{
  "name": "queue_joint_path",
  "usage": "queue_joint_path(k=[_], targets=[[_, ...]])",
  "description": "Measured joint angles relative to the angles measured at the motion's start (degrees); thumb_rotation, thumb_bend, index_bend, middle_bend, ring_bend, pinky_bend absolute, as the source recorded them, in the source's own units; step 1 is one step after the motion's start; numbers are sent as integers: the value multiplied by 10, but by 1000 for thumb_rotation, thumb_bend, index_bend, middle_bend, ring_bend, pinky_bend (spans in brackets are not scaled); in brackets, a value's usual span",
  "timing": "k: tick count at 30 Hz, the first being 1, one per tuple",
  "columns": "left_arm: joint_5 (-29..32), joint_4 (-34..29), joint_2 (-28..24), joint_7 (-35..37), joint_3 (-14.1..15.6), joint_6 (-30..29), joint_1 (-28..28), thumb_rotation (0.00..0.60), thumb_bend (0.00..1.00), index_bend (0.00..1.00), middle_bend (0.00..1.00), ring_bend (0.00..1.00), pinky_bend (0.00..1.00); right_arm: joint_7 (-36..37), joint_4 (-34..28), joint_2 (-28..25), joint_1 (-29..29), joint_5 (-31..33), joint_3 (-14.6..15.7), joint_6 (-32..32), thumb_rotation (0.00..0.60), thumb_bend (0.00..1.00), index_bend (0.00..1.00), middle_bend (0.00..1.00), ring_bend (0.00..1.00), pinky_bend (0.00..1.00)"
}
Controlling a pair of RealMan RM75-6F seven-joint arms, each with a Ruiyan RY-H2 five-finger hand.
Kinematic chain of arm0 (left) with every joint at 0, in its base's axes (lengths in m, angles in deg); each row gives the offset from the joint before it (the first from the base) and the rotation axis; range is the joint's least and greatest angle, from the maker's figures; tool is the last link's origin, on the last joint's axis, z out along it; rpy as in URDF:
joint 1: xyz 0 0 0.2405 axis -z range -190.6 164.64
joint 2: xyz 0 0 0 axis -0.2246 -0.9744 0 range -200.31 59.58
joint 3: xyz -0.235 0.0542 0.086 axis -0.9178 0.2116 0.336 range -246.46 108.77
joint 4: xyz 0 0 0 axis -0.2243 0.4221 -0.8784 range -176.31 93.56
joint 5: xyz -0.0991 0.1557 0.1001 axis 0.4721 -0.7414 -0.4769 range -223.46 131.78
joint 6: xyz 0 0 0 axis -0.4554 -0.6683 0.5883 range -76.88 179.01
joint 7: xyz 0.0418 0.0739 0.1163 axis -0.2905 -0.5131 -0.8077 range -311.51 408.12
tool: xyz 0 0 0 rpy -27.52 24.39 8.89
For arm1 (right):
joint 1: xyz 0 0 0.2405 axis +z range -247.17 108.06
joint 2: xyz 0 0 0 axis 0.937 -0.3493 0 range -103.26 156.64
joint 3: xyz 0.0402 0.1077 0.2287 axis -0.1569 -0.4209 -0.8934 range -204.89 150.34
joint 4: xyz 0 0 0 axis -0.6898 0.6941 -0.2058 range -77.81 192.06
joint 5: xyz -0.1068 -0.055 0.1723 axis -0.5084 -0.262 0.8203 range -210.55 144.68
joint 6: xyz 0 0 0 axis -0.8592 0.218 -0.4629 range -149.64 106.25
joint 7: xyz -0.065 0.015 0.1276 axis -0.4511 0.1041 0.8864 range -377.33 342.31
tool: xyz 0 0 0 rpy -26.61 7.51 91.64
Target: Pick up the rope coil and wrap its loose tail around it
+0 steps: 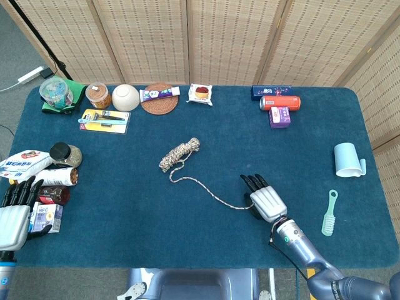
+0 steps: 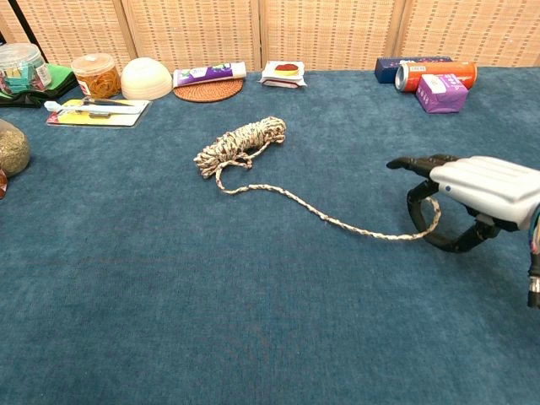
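Braided rope's loose tail end (image 2: 429,221) hidden beneath white right hand (image 2: 472,198), lower right. White left hand (image 1: 15,212) cut by frame's left edge. Package labels too small to read.

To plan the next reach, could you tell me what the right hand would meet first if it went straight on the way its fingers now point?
The right hand points up-left toward the rope coil. Bare table lies between, so likely the coil first, though it may pass slightly right of it.
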Motion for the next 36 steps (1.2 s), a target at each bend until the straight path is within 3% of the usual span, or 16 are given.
queue_joint_path(k=[15,23,30,36], targets=[[51,-18,-7,-25,-72,98,104,600,52,0,0,0,0,-7,-55,-52,-5,8,-26,38,600,445,570,0,0,0],[42,22,-10,35,-90,189,174,600,50,0,0,0,0,-14,-74,-73,-10,20,-44,61,600,445,571,0,0,0],[34,120,48,93,-115,269,271,600,49,0,0,0,0,-15,-83,-87,-12,35,-60,70,600,445,573,0,0,0],[101,157,104,68,-137,333,339,600,49,0,0,0,0,-17,-91,-101,-11,41,-69,76,600,445,574,0,0,0]])
